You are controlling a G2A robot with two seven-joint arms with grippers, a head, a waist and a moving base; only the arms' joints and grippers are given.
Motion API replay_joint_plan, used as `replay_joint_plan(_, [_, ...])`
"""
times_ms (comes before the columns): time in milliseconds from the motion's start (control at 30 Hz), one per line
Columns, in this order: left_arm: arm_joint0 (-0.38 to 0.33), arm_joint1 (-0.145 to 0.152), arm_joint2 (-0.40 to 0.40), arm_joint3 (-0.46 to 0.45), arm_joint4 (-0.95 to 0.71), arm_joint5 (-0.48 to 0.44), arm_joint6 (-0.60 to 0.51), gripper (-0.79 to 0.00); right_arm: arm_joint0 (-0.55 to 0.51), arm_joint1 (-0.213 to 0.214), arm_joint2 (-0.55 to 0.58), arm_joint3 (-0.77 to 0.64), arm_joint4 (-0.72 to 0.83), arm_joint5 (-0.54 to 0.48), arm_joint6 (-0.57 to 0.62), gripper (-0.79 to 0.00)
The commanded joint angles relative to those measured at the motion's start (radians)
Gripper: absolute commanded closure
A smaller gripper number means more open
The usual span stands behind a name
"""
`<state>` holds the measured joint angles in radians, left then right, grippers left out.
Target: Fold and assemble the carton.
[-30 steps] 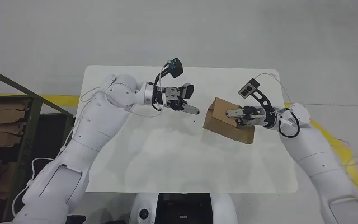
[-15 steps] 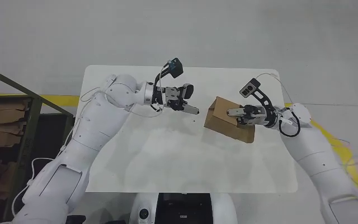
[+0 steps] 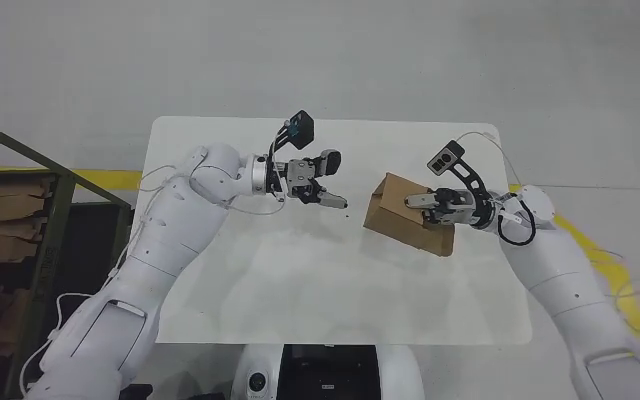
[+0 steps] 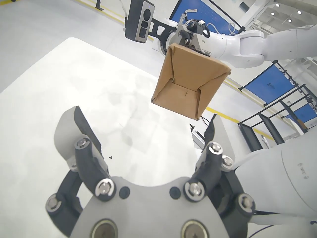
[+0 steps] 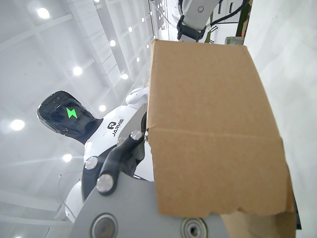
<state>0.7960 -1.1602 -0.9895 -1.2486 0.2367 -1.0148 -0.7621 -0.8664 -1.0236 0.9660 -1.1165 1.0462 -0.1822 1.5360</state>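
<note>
Brown corrugated cardboard forms the one carton (image 3: 400, 215), a boxy, matte shell with end flaps folded inward. We see it tilted over the smooth white table's (image 3: 300, 290) right part, the right gripper (image 3: 416, 201) pinching its wall. The left gripper (image 4: 146, 122) hangs spread nearby.

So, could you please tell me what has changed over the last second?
The left claw, open and empty, drew back a little from the carton toward its own side, and its wrist turned slightly. The right claw kept its hold on the carton, which stayed tilted over the table.
</note>
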Motion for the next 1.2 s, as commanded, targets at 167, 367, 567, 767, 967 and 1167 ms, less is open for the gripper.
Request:
replay_joint_plan(167, [0.023,0.012,0.043,-0.080,0.153,0.002,0.142,-0.785,0.027,-0.012,-0.032,0.040,0.010,-0.016,0.000,0.000])
replay_joint_plan(367, [0.014,0.031,0.090,-0.073,0.262,0.002,0.283,-0.785,0.050,-0.019,-0.052,0.076,0.010,-0.035,0.000,0.000])
replay_joint_plan(567, [0.006,0.044,0.164,-0.059,0.435,0.002,0.502,-0.785,0.057,-0.023,-0.071,0.082,0.017,-0.051,0.000,0.000])
replay_joint_plan(767, [-0.018,0.051,0.222,-0.005,0.651,0.002,0.803,-0.785,0.060,-0.022,-0.084,0.082,0.023,-0.061,0.000,0.000])
replay_joint_plan(967, [-0.070,0.061,0.335,0.034,0.749,0.002,0.954,-0.785,0.060,-0.018,-0.097,0.073,0.038,-0.059,0.000,0.000])
replay_joint_plan(1167, [-0.132,0.078,0.444,0.061,0.732,0.002,1.026,-0.785,0.062,-0.015,-0.117,0.065,0.049,-0.071,0.000,0.000])
